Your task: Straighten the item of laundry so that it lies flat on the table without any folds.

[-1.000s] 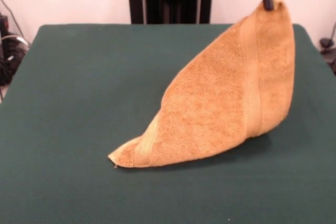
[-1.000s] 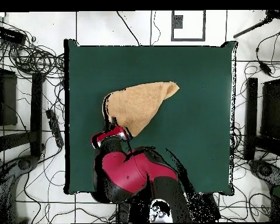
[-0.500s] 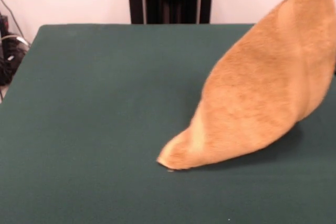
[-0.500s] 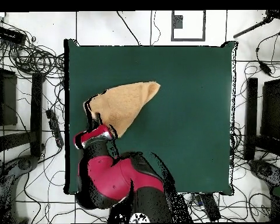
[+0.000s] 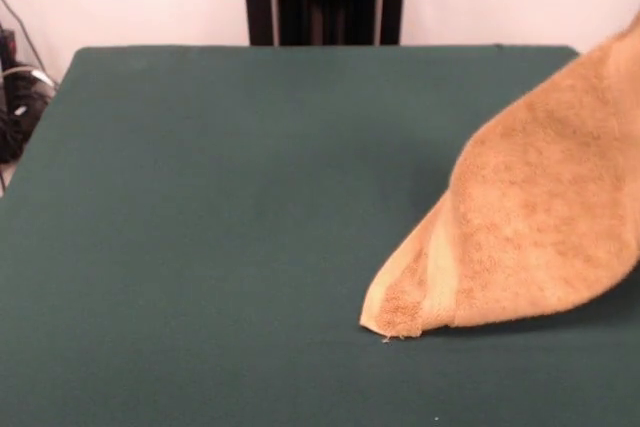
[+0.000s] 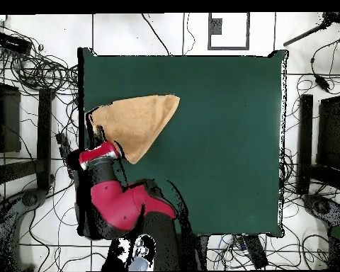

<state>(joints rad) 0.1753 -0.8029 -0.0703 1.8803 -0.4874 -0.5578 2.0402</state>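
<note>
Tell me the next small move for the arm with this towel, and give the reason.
Probably stop dragging sideways and lower the lifted corner toward the table. The towel hangs as a folded cone with only its low tip touching the felt, and in the overhead view the arm has carried it to the table's edge.

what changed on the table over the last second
The red and black arm swung toward the table's side edge, dragging the orange-tan terry towel along; its trailing corner slid across the dark green felt table. The towel is still lifted and folded, not flat.
</note>
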